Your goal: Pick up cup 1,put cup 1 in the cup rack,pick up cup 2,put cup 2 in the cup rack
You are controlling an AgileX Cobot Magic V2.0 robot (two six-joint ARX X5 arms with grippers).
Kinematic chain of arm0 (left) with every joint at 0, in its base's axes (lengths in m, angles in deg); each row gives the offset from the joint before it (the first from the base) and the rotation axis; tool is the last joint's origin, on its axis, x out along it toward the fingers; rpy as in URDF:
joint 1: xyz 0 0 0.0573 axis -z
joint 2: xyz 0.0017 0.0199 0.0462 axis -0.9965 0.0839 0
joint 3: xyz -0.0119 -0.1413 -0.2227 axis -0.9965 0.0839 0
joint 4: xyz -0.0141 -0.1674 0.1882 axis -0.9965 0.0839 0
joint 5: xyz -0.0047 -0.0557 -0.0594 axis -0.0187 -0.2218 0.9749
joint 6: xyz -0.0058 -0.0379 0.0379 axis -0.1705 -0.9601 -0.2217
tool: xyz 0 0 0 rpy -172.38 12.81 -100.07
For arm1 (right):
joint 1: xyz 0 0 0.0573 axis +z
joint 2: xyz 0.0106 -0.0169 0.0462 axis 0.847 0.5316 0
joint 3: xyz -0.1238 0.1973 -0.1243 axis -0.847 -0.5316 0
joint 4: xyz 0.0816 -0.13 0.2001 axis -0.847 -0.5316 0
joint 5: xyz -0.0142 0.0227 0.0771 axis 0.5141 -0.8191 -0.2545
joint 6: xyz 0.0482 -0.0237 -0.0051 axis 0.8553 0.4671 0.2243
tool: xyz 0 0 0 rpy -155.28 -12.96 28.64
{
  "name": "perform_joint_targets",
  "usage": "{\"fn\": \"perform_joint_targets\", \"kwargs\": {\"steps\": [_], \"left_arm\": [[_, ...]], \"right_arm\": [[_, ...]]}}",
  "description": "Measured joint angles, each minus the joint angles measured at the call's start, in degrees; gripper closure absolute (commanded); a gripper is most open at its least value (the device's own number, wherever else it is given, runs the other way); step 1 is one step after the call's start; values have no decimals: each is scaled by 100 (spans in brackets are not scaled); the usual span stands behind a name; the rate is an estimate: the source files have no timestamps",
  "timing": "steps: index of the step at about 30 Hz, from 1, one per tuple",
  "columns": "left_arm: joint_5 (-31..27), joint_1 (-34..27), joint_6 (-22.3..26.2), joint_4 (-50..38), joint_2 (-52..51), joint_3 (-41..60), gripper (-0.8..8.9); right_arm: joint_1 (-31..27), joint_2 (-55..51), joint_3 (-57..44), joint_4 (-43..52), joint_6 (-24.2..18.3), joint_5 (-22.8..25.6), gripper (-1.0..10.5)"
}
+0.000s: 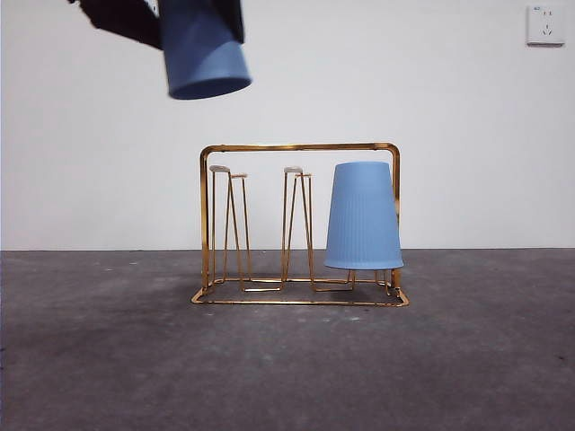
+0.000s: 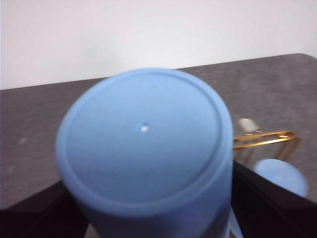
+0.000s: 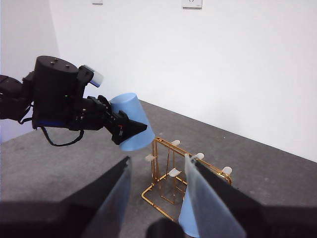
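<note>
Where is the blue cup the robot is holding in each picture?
Front view: held cup at the top left, above the cup rack.
Left wrist view: fills the middle, in the left end effector.
Right wrist view: left of centre.
Shared landmark: the gold cup rack.

The left gripper [image 3: 130, 130] hangs raised with jaws clamped, the right gripper [image 3: 157, 191] stands with jaws apart.

Glossy gold metal wire rack [image 1: 299, 224], matt blue ribbed plastic cup [image 1: 363, 215], rough grey table [image 1: 287, 368]
</note>
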Motion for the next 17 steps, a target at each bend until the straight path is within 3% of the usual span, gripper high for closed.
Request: {"fn": "perform_joint_targets", "kwargs": {"steps": [17], "left_arm": [[240, -146, 129, -356, 973, 52, 821]], "right_arm": [[0, -2, 0, -138, 24, 24, 758]]}}
